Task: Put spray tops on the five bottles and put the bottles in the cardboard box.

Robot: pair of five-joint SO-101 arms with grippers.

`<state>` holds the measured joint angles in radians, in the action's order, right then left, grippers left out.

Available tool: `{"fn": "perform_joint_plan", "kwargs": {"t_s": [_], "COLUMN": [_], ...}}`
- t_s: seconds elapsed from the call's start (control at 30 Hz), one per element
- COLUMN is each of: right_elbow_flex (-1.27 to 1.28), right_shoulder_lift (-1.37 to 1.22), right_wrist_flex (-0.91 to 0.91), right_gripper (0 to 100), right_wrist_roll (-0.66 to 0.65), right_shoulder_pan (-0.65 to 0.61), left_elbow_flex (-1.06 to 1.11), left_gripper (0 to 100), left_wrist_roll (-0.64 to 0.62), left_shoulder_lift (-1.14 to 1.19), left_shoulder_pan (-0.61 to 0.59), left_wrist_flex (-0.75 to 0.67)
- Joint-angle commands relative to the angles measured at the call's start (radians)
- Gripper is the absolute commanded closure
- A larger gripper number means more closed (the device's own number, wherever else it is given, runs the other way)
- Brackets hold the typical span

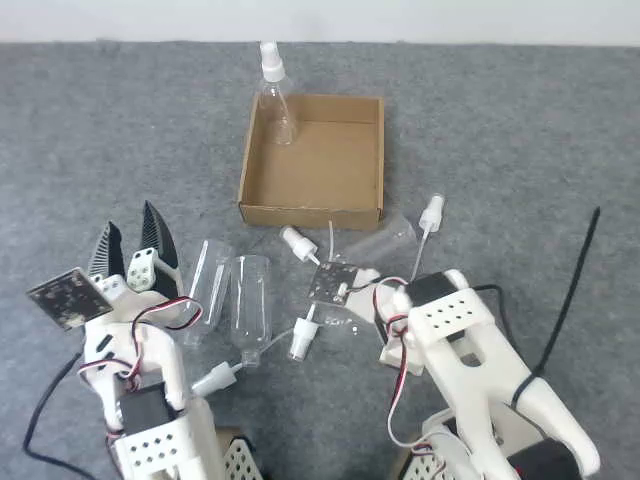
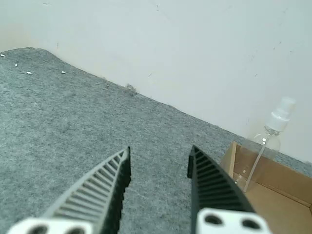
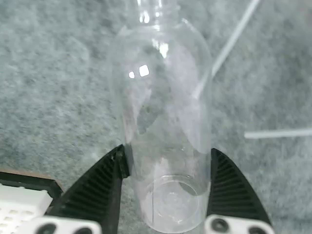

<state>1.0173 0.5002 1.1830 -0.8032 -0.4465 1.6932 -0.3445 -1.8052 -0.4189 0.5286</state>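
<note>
A clear open-necked bottle (image 3: pixel 163 97) lies on the grey carpet with my right gripper (image 3: pixel 168 156) shut on its base end, one black finger on each side. In the high view this gripper (image 1: pixel 345 298) sits under its camera board, just in front of the cardboard box (image 1: pixel 262 170). One bottle with a white spray top (image 1: pixel 274 95) stands in the box's far left corner. Two bare bottles (image 1: pixel 210 275) (image 1: pixel 250 300) lie side by side. Another bare bottle (image 1: pixel 392 238) lies right of them. Loose spray tops (image 1: pixel 298 241) (image 1: pixel 305 336) (image 1: pixel 214 379) lie around. My left gripper (image 1: pixel 130 235) is open and empty, raised at the left.
The left wrist view looks past its open fingers (image 2: pixel 112 178) over bare carpet to a white wall, with the box corner (image 2: pixel 233 156) and the standing capped bottle (image 2: pixel 273 131) beyond. Thin white dip tubes (image 3: pixel 234 34) lie beside the held bottle. A black cable (image 1: pixel 575 290) runs at the right.
</note>
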Motion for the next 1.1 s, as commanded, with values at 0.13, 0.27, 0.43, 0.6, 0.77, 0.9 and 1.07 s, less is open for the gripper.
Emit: {"fn": "perform_joint_plan", "kwargs": {"t_s": [0.13, 0.27, 0.43, 0.6, 0.77, 0.9, 1.07], "right_elbow_flex": [-0.011, -0.011, -0.017, -0.017, -0.055, -0.123, -0.143], "right_shoulder_lift": [0.047, 0.047, 0.047, 0.047, 0.047, 0.038, 0.036], "right_wrist_flex": [-0.015, -0.015, -0.015, -0.015, -0.015, -0.025, -0.028], "right_gripper": [84.6, 80.5, 73.3, 65.9, 65.7, 65.8, 65.9], "right_wrist_roll": [-0.005, 0.092, 0.129, 0.129, 0.132, 0.198, 0.201], "right_shoulder_pan": [0.117, 0.117, 0.116, 0.068, 0.015, 0.004, -0.053], "left_elbow_flex": [-0.008, -0.008, -0.008, -0.008, -0.008, -0.008, -0.008], "left_gripper": [82, 82, 82, 82, 82, 82, 82], "left_wrist_roll": [0.003, 0.003, 0.003, 0.003, 0.003, 0.003, 0.005], "left_shoulder_lift": [-0.015, -0.015, -0.015, -0.015, -0.015, -0.015, -0.015], "left_shoulder_pan": [-0.005, -0.005, -0.005, -0.005, -0.003, -0.003, -0.003], "left_wrist_flex": [-0.040, -0.040, -0.040, -0.040, -0.040, -0.040, -0.040]}}
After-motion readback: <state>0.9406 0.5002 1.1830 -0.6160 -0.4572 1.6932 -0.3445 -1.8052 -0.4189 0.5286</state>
